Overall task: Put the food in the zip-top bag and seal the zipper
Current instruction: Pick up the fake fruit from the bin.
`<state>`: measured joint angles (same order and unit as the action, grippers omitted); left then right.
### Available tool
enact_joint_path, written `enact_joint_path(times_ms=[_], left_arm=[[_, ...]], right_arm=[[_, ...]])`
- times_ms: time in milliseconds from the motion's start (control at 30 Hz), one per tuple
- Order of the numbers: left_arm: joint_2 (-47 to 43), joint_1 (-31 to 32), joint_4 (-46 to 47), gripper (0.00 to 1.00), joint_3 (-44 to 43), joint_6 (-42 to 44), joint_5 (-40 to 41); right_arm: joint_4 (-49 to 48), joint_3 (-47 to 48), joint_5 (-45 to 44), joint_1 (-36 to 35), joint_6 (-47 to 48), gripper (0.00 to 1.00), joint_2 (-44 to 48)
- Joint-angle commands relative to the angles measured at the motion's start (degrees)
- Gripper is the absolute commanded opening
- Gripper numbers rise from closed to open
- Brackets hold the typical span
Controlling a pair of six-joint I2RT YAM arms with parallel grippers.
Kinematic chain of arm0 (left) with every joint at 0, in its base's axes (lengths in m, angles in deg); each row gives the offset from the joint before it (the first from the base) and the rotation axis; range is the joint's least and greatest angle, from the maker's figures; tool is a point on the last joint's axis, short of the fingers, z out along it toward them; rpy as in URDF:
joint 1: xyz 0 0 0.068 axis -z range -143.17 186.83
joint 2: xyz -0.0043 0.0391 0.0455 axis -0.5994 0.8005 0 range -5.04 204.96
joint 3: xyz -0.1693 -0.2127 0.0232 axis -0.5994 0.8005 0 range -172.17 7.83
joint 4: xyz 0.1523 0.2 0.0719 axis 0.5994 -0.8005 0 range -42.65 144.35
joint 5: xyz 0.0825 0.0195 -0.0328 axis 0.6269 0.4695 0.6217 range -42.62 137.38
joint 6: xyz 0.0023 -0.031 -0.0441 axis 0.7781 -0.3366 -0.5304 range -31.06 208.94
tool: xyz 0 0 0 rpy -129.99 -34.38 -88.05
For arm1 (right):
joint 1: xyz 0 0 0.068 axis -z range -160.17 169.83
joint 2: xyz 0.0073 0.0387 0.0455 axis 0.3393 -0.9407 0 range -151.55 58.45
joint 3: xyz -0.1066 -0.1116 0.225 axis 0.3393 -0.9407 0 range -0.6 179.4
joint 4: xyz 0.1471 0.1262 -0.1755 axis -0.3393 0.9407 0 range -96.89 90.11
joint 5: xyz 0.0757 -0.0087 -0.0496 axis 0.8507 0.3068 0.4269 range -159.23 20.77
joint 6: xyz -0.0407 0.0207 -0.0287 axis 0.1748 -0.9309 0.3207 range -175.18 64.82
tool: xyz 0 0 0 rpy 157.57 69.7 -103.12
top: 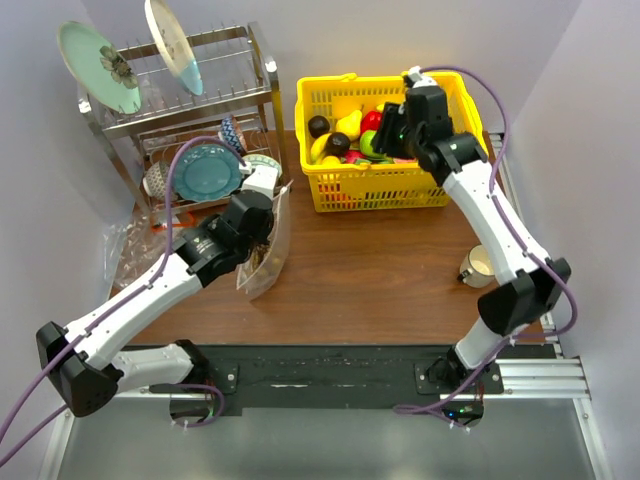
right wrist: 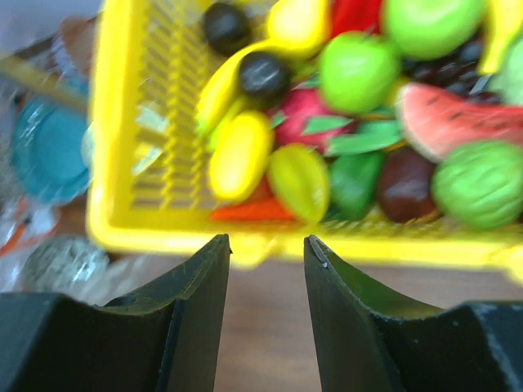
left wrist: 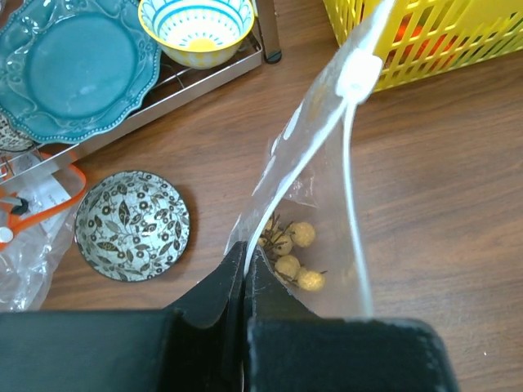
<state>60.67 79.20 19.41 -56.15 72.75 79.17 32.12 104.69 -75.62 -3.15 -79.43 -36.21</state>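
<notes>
Left wrist view shows the left gripper [left wrist: 244, 269] pinched tight on one lip of the zip-top bag [left wrist: 319, 163], so the clear pouch stands up from the table [left wrist: 458, 245] with its mouth gaping just ahead of the fingertips. Inside, close beyond the jaws, lies the cluster of small tan-brown balls [left wrist: 290, 253]. The pale zipper [left wrist: 349, 188] runs away along the mouth's right edge toward the yellow basket [left wrist: 458, 49]. In the right wrist view, the right gripper [right wrist: 267, 245] is about half open and holds nothing, hovering just short of the basket's near rim. Beyond that rim, ahead and slightly right, sits a green apple [right wrist: 357, 72], with a second green apple [right wrist: 429, 24] farther back. The step in hand seems to be fetching the next fruit. To do it well, the right arm should probably come down over the nearer apple, spread wide enough for its round sides and grip at its middle, while the left holds the mouth open and steady.
</notes>
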Motion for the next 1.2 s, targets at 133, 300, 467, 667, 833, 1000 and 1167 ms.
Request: enact_joint_path(times_ms=[133,300,467,667,833,1000,1167], left_arm=[[-4.80,-0.36,11.29,0.00,5.10,3.44,-2.25],[-4.37,-0.45,12.35,0.00,5.80,5.20,-4.80],[-3.14,-0.44,9.38,0.00,3.27,5.99,-6.30],[-0.41,-0.44,1.29,0.00,-2.71,6.34,-2.10],[0.38,-0.44,-4.60,0.00,-6.67,6.78,8.35],[0.21,-0.36,-7.07,0.00,-8.87,7.92,10.31],[0.99,-0.45,-7.60,0.00,-9.66,9.24,10.31]], right_arm=[[-4.11,11.84,-4.50,7.59,2.28,0.81,-13.00],[-2.88,25.53,-5.38,9.53,1.75,0.95,-24.42],[-5.33,32.69,-9.33,9.80,2.89,0.98,-34.27],[-10.00,33.92,-17.07,9.80,5.17,0.99,-39.28],[-11.75,34.54,-18.74,9.80,6.67,0.96,-41.40],[-14.48,33.57,-18.39,9.80,8.25,0.67,-40.70],[-15.36,32.70,-16.11,9.80,8.61,0.47,-37.98]])
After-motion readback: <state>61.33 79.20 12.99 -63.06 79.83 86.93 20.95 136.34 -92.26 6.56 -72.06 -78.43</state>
